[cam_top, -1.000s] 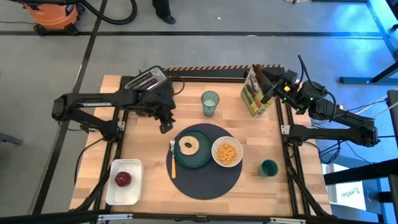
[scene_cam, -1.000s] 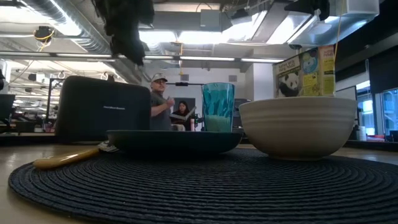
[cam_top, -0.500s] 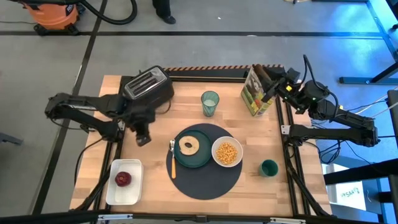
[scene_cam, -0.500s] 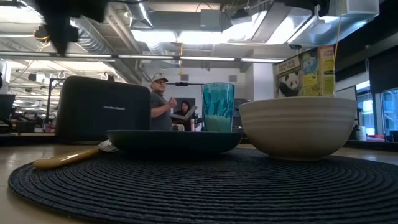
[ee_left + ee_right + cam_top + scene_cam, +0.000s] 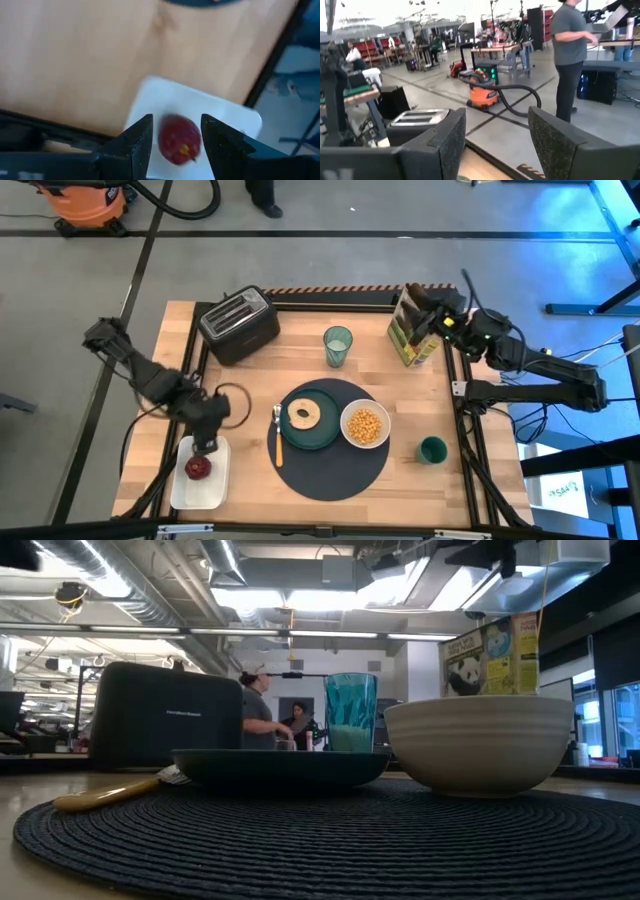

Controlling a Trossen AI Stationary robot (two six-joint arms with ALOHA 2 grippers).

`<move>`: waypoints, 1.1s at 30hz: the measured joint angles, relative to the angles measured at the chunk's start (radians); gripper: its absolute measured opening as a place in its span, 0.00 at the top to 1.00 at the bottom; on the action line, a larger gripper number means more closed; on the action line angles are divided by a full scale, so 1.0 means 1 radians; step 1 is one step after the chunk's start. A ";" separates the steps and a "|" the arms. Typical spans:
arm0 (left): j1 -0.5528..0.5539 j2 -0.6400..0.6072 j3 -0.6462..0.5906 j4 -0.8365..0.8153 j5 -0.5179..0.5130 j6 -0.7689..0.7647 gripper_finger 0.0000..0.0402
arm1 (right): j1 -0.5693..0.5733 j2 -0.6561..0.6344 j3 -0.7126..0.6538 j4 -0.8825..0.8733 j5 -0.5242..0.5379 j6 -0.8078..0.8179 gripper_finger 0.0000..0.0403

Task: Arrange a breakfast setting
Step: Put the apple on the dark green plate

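The round dark mat (image 5: 332, 470) lies at the table's near middle. On it sit the dark teal plate (image 5: 310, 438) with the bagel (image 5: 304, 415), the white bowl (image 5: 365, 424) and the small utensil (image 5: 278, 438). The green tumbler (image 5: 338, 345) stands behind the mat. The red apple (image 5: 198, 468) rests in the white tray (image 5: 200, 493) at the near left. My left gripper (image 5: 205, 446) is open above the apple (image 5: 179, 139), its fingers well over it, apart from it. My right gripper (image 5: 432, 305) is open and empty at the far right, above the cereal box.
A black toaster (image 5: 238, 325) stands at the far left. A cereal box (image 5: 412, 328) stands at the far right. A small dark green cup (image 5: 432, 449) sits near the right edge. People stand in the room beyond the table.
My left gripper has swung from beside the toaster toward the table's near left, down to above the tray and apple. My right gripper has shifted slightly by the cereal box. Nothing on the table has moved.
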 joint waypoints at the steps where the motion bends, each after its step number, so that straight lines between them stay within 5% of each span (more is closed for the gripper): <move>1: -0.040 0.002 0.000 0.017 -0.001 -0.016 0.60 | 0.000 0.009 0.000 0.000 0.000 0.000 0.49; 8: -0.355 0.095 0.000 0.175 -0.073 -0.029 0.62 | 0.000 0.056 0.000 0.017 0.000 -0.003 0.49; 14: -0.520 0.214 0.000 0.182 -0.162 -0.113 0.66 | 0.000 0.059 0.000 0.041 -0.008 -0.003 0.49; 24: -0.649 0.319 0.000 0.113 -0.184 -0.263 0.70 | 0.000 0.060 0.000 0.058 -0.045 0.033 0.49; 33: -0.658 0.322 -0.001 0.095 -0.255 -0.311 0.75 | 0.000 0.060 0.000 0.062 -0.046 0.055 0.49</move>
